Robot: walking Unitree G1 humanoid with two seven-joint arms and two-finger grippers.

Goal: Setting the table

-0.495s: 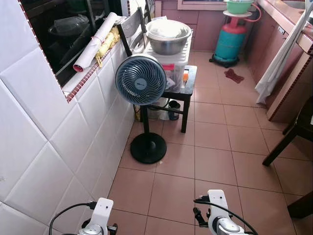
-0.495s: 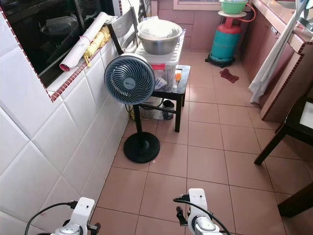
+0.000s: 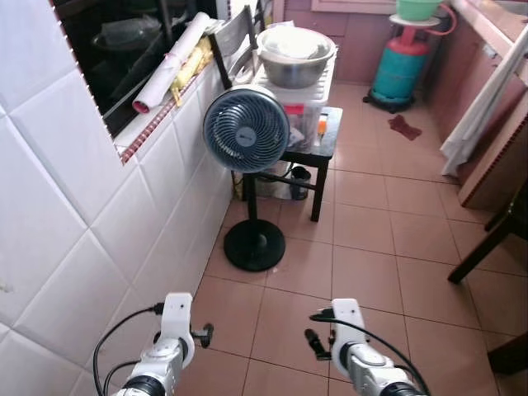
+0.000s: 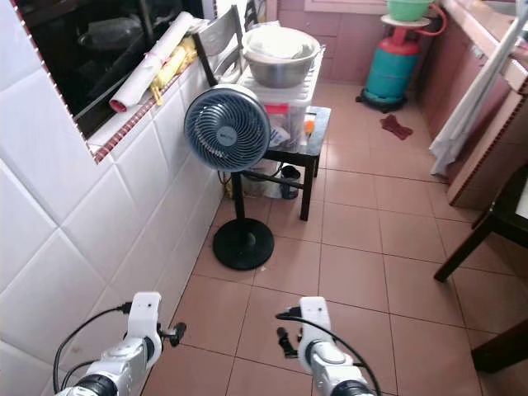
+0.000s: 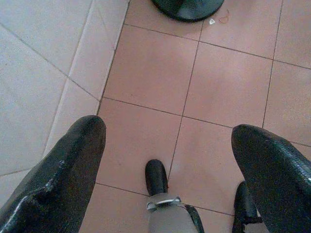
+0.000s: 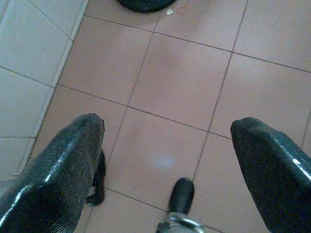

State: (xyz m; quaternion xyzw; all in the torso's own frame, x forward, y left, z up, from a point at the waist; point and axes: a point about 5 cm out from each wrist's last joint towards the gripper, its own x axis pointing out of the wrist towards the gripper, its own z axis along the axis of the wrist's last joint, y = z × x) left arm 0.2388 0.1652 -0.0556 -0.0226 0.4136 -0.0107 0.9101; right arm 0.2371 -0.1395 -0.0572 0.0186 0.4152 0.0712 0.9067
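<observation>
Terracotta floor tiles (image 3: 363, 272) fill most of the head views, with a white tiled wall (image 3: 74, 223) running from 7 o'clock up to 11 o'clock and a dark window opening (image 3: 115, 49) set in its upper part. On the window sill lies a rolled white sheet (image 3: 169, 62) beside a yellow bundle (image 3: 191, 64). At 12 o'clock a small black chair (image 3: 318, 153) carries a clear plastic box (image 3: 301, 111) with a large steel bowl (image 3: 295, 59) on top; the chair back (image 3: 235, 41) leans just behind it. In front of the chair stands a blue-grey pedestal fan (image 3: 246, 129) on a round black base (image 3: 255, 245). At 1 o'clock, well beyond, sits a teal gas cylinder (image 3: 399, 70) with a green basin (image 3: 419, 8) above it. A white cloth (image 3: 487, 99) hangs at 2 o'clock from a brown counter edge, and dark furniture legs (image 3: 487, 247) show at 3 o'clock.

Low at 7 o'clock the left end effector (image 5: 167, 145) hangs over bare floor, fingers (image 5: 63, 179) spread wide, released. At 5 o'clock the right end effector (image 6: 165, 145) is likewise spread and grasping nothing, fingers (image 6: 56, 179) apart above the tiles. No tableware beyond the steel bowl can be made out.
</observation>
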